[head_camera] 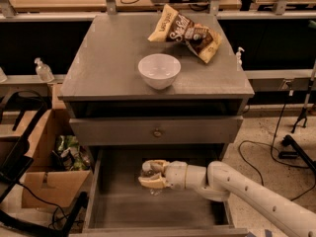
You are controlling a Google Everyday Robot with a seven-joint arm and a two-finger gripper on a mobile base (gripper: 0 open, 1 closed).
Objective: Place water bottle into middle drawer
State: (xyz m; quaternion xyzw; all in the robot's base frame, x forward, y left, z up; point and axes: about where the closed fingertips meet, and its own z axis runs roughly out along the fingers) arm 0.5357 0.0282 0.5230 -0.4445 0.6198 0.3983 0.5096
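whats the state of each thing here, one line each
gripper: shut on water bottle, inside middle drawer
water bottle: gripped, not yet released
middle drawer: pulled open
knobbed drawer: shut
bowl: upright, empty
chip bag: lying on cabinet top
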